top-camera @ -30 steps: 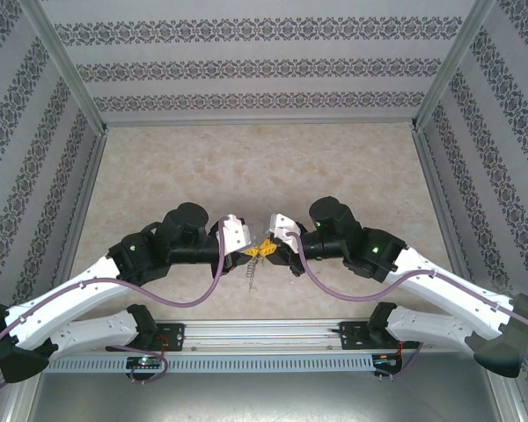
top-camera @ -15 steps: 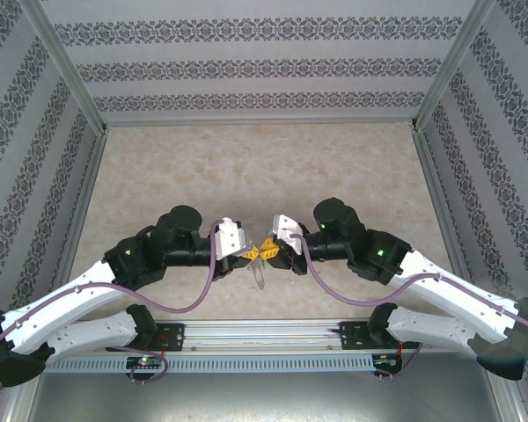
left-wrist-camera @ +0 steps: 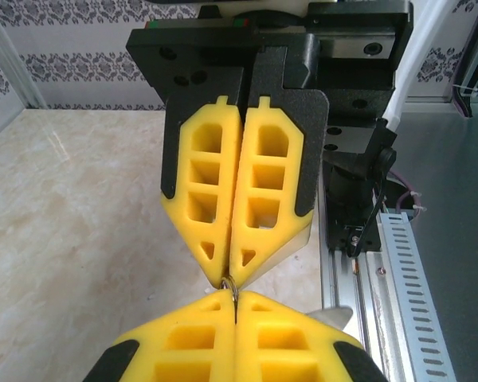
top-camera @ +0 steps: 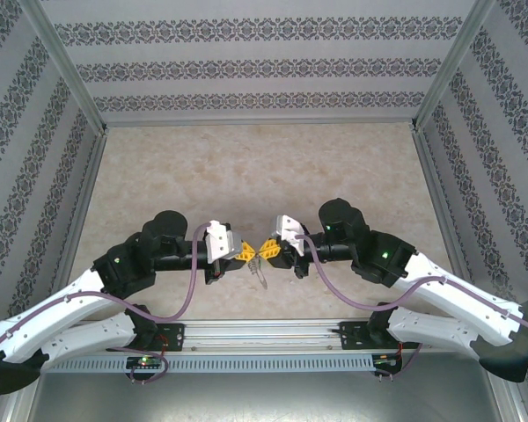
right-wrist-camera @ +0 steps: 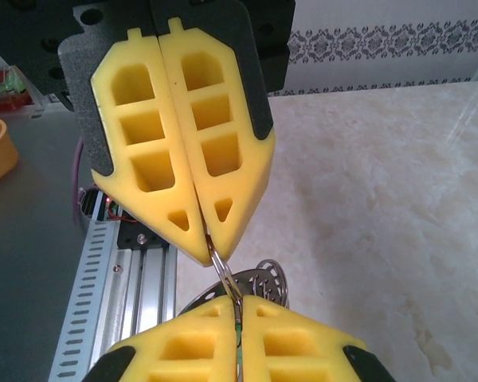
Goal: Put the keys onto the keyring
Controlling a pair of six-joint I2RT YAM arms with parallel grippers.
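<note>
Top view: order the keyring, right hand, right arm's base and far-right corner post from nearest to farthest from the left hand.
1. keyring, held by the left hand.
2. right hand, just right, facing it.
3. right arm's base, near edge, right side.
4. corner post, far right.

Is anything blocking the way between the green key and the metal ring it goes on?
Nothing visible does. The left tool and right tool meet tip to tip, both shut; the keyring bridges them, with a green sliver of the key inside the right tool.
</note>
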